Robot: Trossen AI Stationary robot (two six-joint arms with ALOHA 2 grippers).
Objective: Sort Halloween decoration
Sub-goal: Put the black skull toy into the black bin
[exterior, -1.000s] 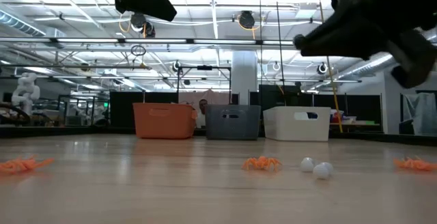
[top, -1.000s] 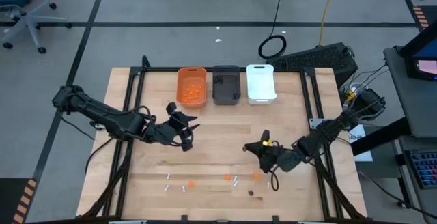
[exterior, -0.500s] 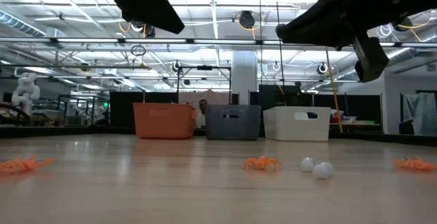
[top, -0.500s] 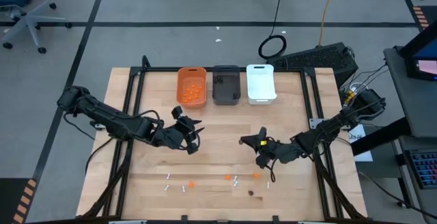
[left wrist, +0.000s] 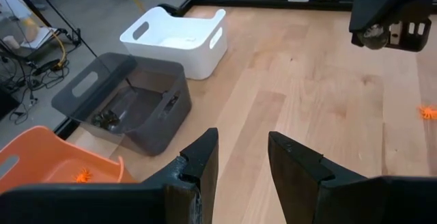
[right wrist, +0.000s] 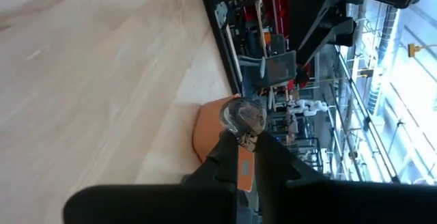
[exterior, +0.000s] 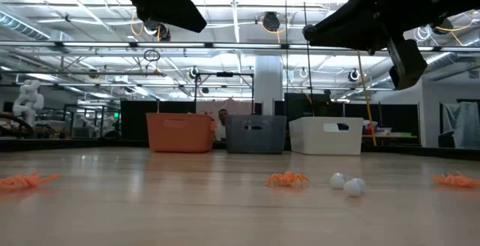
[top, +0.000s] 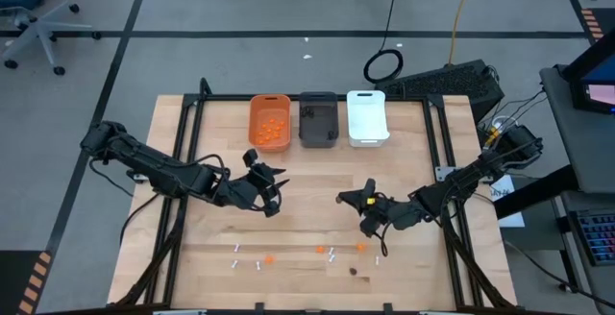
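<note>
Small Halloween decoration pieces lie near the table's front edge: white sticks (top: 235, 249), orange blobs (top: 320, 250) and a dark lump (top: 354, 271). More orange blobs lie in the orange bin (top: 270, 121), and dark lumps (left wrist: 109, 119) lie in the grey bin (top: 318, 119). My left gripper (top: 272, 192) hovers open and holds nothing (left wrist: 242, 142), above the table's middle left. My right gripper (top: 344, 200) hovers above the middle right, shut on a small grey-brown piece (right wrist: 241, 115). My right gripper pinches the grey-brown piece between its two fingertips (right wrist: 229, 145). The piece's rounded end (right wrist: 241, 113) sticks out past the tips. The fingers lie nearly level and point toward the table's left and far side. The piece is lifted clear of the table.
The white bin (top: 366, 116) stands beside the grey one along the far edge, right of the orange bin. In the low view an orange blob (exterior: 286, 178) and white rounded ends (exterior: 346, 184) rest on the wood. The table's middle is bare wood.
My right gripper has rolled about its pointing line and shifted a little toward the table's left and far side, staying shut. My left gripper has moved slightly toward the table's right and down, still open. Both have kept still in the last half second.
</note>
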